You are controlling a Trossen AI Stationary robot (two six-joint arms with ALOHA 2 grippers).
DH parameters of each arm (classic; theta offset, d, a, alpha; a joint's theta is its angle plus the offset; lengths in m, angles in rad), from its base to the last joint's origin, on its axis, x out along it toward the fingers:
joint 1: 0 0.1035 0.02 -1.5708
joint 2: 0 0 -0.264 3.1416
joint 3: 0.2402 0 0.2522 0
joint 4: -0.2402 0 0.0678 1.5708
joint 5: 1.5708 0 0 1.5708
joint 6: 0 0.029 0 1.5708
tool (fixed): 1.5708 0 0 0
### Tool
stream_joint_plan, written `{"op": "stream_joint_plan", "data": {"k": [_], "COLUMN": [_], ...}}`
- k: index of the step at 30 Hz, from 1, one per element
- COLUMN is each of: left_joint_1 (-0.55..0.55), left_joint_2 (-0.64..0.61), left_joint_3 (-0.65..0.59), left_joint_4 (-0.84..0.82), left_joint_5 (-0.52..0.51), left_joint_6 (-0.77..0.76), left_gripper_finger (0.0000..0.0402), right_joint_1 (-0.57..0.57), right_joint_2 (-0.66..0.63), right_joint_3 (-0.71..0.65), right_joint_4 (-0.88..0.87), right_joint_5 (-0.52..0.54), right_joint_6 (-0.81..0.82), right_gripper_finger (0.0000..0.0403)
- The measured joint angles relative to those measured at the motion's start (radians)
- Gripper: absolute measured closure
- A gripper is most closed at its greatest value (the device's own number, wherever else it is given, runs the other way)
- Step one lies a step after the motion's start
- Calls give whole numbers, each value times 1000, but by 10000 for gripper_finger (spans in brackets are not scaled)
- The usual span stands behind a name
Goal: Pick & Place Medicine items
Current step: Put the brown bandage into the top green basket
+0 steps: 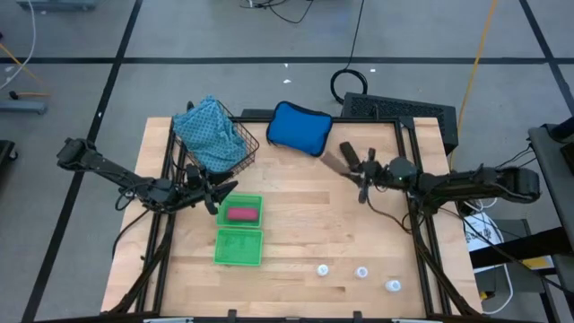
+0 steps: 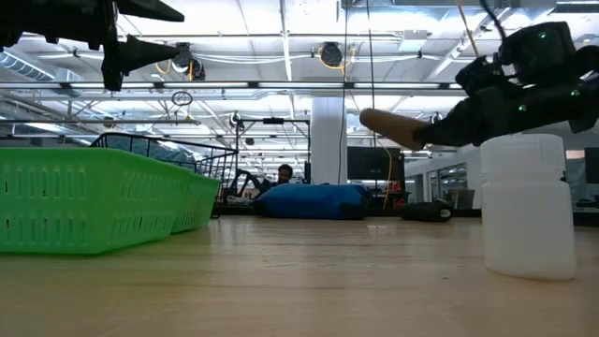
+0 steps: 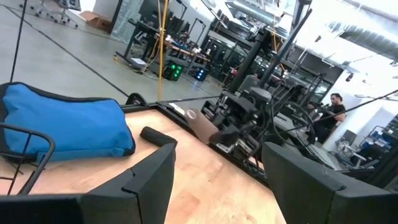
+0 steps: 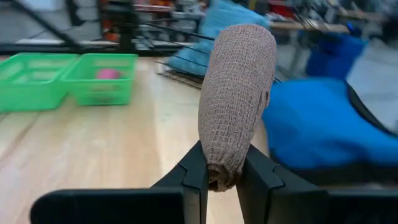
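My right gripper [image 1: 352,168] is shut on a brown gauze-like roll [image 4: 239,93] above the table's right half, near the bright-blue pouch [image 1: 299,127]. A black roll [image 3: 158,135] lies on the wood beside the pouch. A pink piece [image 1: 240,214] lies in the far green basket [image 1: 258,205]; the near green basket [image 1: 239,247] shows nothing inside. Three tiny white bottles [image 1: 362,272] stand near the front edge. My left gripper [image 1: 215,193] hovers open beside the green baskets, nothing between its fingers. My right gripper pinches one end of the brown roll [image 4: 219,169] between its two fingers. The fingers are level, and the roll sticks out forward past their tips [image 2: 393,126], along them. It is lifted clear of the table.
A wire basket [image 1: 244,142] holding a light-blue patterned cloth [image 1: 208,133] stands at the back left, next to the pouch. One white bottle [image 2: 524,206] stands close before the low camera. Bare wood lies between the green baskets and the bottles.
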Motion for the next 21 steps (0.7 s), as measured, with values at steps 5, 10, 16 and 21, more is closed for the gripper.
{"op": "stream_joint_plan", "data": {"k": [5, 10, 16, 21], "left_joint_1": [0, 0, 0, -1], "left_joint_2": [0, 0, 1, 77], "left_joint_3": [0, 0, 0, 17], "left_joint_4": [0, 0, 0, 11], "left_joint_5": [0, 0, 6, 105], "left_joint_6": [-22, -31, -59, -74], "left_gripper_finger": [151, 151, 151, 151], "right_joint_1": [95, 160, 249, 340], "right_joint_2": [0, 0, 0, 0], "right_joint_3": [3, 62, 168, 223], "right_joint_4": [48, -18, -205, -301], "right_joint_5": [0, 1, 39, 109], "right_joint_6": [-68, -72, -100, -121], "right_gripper_finger": [358, 358, 358, 358]}}
